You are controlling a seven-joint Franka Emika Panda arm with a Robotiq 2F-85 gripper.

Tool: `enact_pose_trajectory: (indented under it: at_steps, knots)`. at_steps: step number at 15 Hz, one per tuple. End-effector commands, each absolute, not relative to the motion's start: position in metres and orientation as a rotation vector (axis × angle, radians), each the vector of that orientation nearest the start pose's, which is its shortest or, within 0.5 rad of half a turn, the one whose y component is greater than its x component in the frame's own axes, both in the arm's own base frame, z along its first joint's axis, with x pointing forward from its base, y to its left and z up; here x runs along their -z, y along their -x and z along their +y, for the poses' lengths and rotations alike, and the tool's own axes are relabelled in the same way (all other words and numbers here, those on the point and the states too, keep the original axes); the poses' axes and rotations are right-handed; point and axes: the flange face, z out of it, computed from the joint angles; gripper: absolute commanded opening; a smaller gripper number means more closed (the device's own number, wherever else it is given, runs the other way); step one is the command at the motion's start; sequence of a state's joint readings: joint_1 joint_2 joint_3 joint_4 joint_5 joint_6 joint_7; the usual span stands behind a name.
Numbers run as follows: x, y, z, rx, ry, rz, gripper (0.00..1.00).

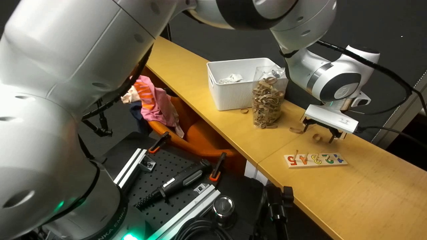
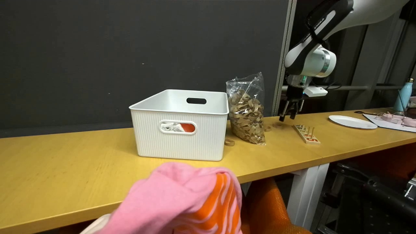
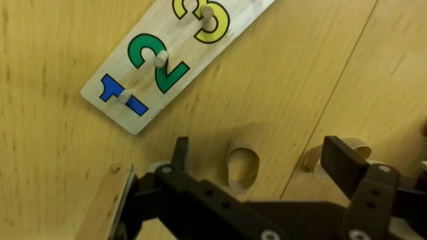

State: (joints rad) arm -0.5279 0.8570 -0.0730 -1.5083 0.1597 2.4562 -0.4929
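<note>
Coloured numerals mark the wooden counting board just beside the pincer: blue 1 at the end nearest it, then green 2, yellow 3, orange 4 and, farthest off, red 5, with upright pegs. Along a link of the Franka arm "EMIKA" is legible; "NKA EMIKA" shows on the base, well apart from the pincer.

Near the pincer stands a clear plastic bag packed with tan loops. Past the bag, farther from the pincer, a white ribbed basket holds white cloth; through its handle slot an orange-red item shows, too hidden to name.

The arm reaches high over the table, and its wrist bends so that the pincer points down. Its fingers are spread wide apart. In the wrist view a single tan loop lies on the table beneath the pincer, framed by the gap between the fingers and apart from both; a second tan loop lies partly hidden behind one finger.
</note>
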Motion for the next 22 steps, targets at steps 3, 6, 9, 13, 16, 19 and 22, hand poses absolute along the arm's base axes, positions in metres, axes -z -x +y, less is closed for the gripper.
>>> enact_pose_trajectory:
  at_steps: [3, 6, 9, 13, 16, 19, 22]
  knots:
    - [-0.151, -0.622, -0.412, 0.255, 3.104, 0.303, 1.00]
    - [-0.144, -0.632, -0.415, 0.270, 3.102, 0.301, 1.00]
    - [-0.138, -0.638, -0.418, 0.278, 3.103, 0.299, 0.87]
    - [-0.130, -0.645, -0.419, 0.291, 3.108, 0.290, 0.51]
    - [-0.127, -0.648, -0.416, 0.298, 3.111, 0.282, 0.27]
    - [-0.130, -0.647, -0.405, 0.325, 3.115, 0.264, 0.05]
    - [-0.133, -0.648, -0.397, 0.340, 3.117, 0.252, 0.00]
